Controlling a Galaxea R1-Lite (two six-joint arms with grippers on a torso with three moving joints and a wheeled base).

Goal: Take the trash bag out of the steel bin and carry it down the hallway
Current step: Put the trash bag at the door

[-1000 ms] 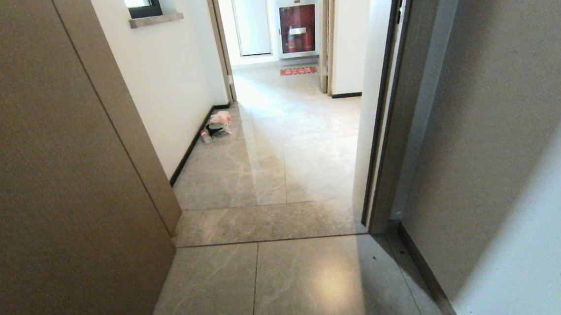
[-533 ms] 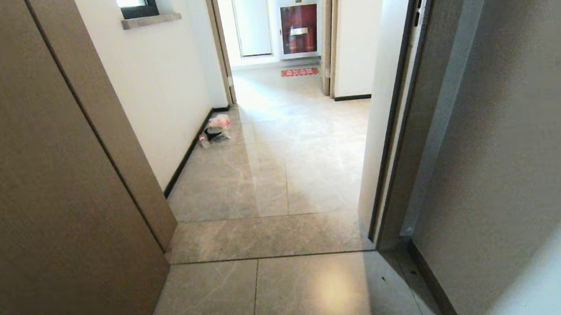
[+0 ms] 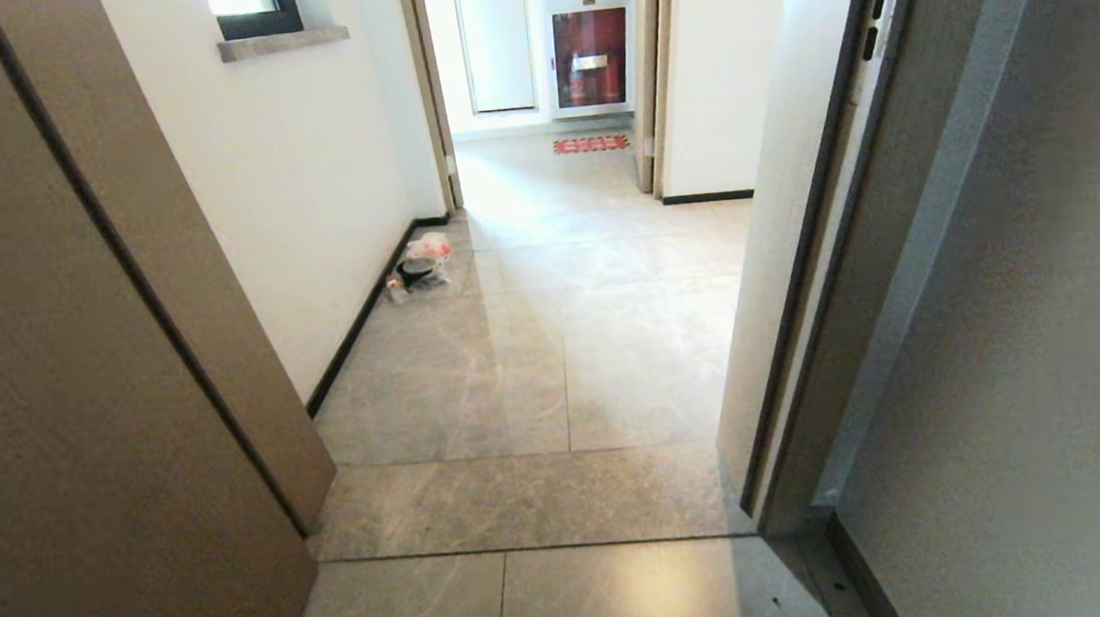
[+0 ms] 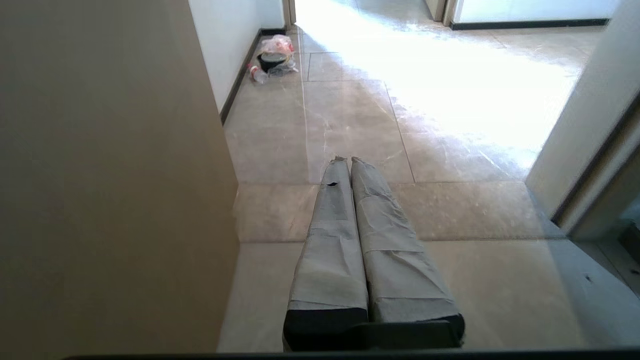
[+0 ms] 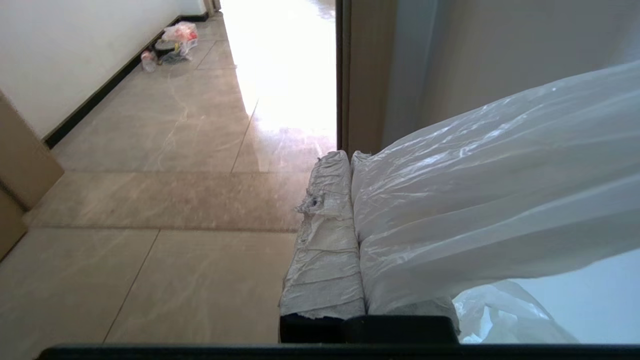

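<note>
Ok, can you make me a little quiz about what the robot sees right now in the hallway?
1. True or false: the right gripper is shut on the thin, translucent white plastic trash bag.
2. What lies against the black skirting along the white wall on the left?
A. a steel bin
B. a small heap of clear-wrapped litter with red bits
C. a broom
3. Fill in: the left gripper has its jaws ____ and holds nothing.

Key:
1. true
2. B: the clear-wrapped litter heap on the grey-beige marble-look hallway floor
3. shut
</note>
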